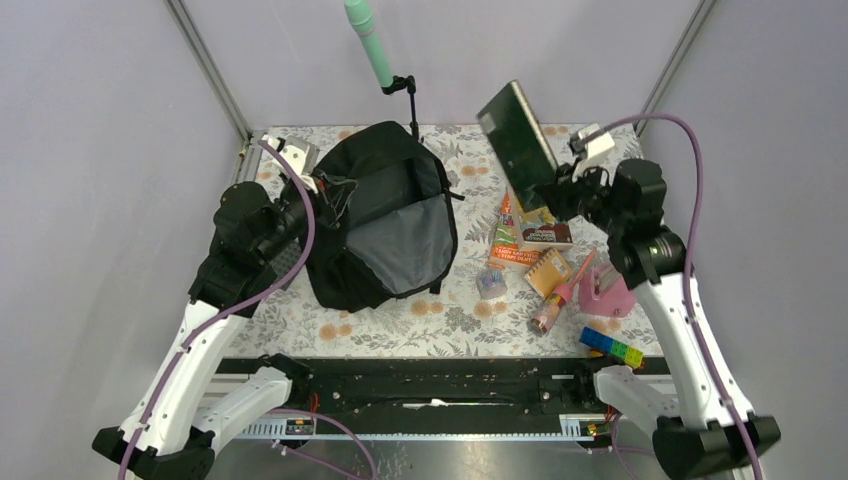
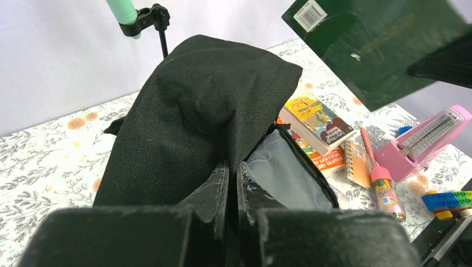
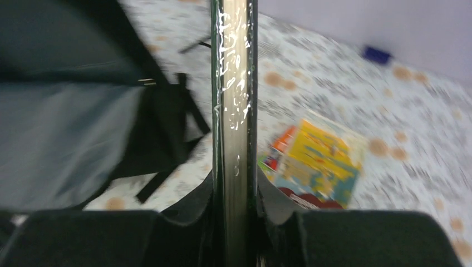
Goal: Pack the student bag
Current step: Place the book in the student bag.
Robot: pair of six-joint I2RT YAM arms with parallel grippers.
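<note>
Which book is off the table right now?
The dark green book, held by the right gripper above the table; the yellow paperback and spiral notepad lie flat.

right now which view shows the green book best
Left wrist: the green book fills the upper right, cover and barcode label plain. Top external shows it smaller, held tilted in the right gripper. Right wrist shows only its thin edge between the fingers.

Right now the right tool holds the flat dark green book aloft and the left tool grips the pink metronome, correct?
No. The left wrist view shows the left tool gripping the large black fabric backpack, not the pink metronome. The right tool does hold the flat dark green book aloft.
</note>
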